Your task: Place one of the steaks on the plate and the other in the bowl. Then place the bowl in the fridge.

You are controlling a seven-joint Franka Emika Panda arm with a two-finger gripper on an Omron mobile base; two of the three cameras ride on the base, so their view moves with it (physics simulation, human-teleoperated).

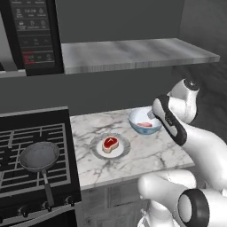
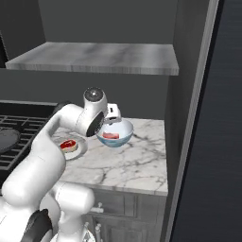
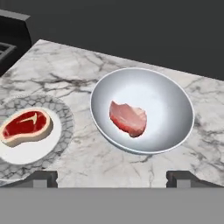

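The red-centred steak (image 3: 25, 127) with its cream fat rim lies on the small whitish plate (image 3: 26, 153), also seen in the left base view as the plate (image 1: 122, 148). To its right stands the pale blue bowl (image 3: 166, 100), white inside. The pale pink steak (image 3: 127, 119) rests on the bowl's bottom. My gripper (image 3: 113, 177) hovers just above the bowl's near rim. It is open, with its two dark fingertips (image 3: 42, 178) spread wide and nothing between them. The black fridge (image 2: 222, 123) rises at the right of the counter.
A dark long-handled frying pan (image 1: 39, 156) sits on the black stove (image 1: 13, 137) left of the marble counter (image 1: 146, 153). A microwave (image 1: 33, 35) hangs above the stove. A grey marble shelf (image 1: 133, 53) runs over the counter.
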